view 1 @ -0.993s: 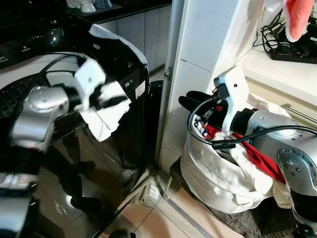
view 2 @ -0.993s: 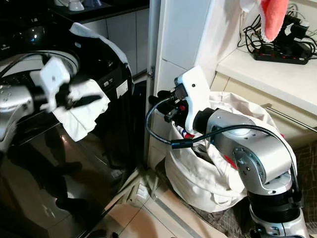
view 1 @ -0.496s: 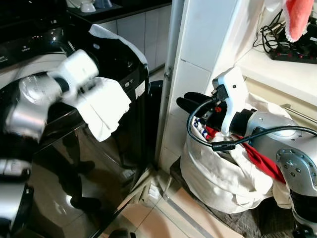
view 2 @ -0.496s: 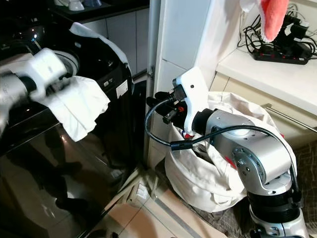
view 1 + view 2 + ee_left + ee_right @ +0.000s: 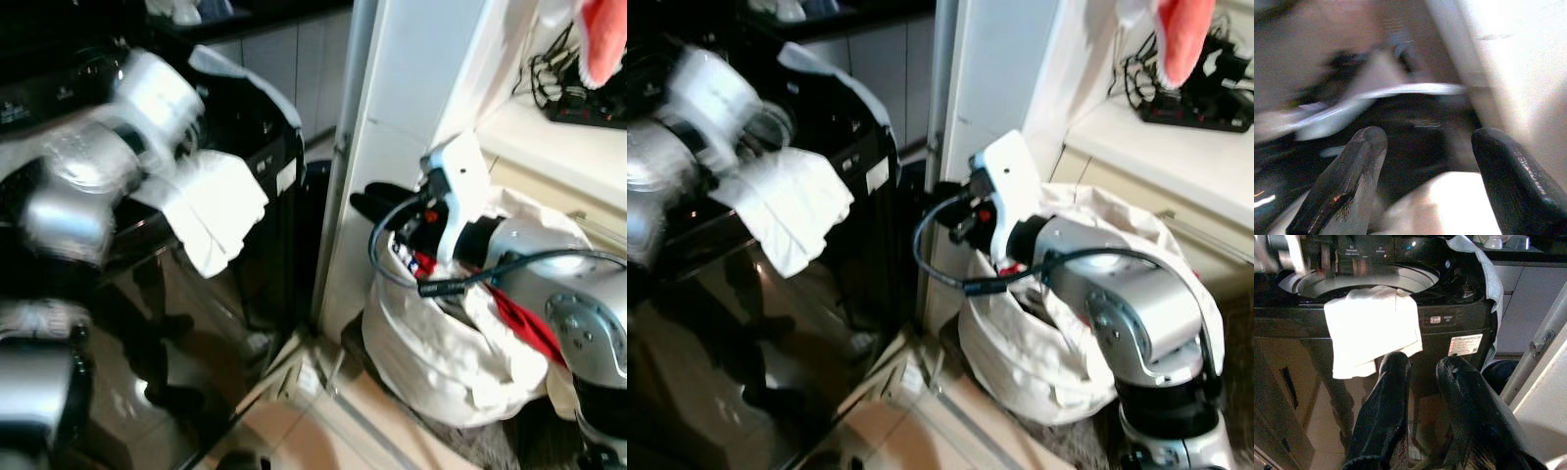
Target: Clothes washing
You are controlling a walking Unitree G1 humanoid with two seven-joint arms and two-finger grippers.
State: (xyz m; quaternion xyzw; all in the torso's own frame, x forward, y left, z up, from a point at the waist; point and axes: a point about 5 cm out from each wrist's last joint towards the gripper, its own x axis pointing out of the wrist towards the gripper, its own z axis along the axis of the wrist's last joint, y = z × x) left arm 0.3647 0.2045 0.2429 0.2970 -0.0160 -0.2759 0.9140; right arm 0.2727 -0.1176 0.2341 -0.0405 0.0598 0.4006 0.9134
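Right gripper (image 5: 1420, 396), its fingers slightly parted and empty, hovers above a soft white laundry bag (image 5: 441, 362) holding a red garment (image 5: 514, 313). A white wall pillar separates the bag from the glossy black washing machine (image 5: 1459, 328). A limp white cloth (image 5: 211, 206) drapes over the machine's front rim. Left gripper (image 5: 1425, 171), blurred, apparently spread wide, sits just above the cloth.

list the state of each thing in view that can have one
black top-loading washing machine: lid up, round drum opening exposed.
white cloth: draped over the washer's front rim, hanging down its front.
white fabric laundry bag: on the floor, mouth open, red garment inside.
left gripper: fingers apart, above the washer, blurred.
right gripper: fingers slightly apart, holding nothing, above the bag.
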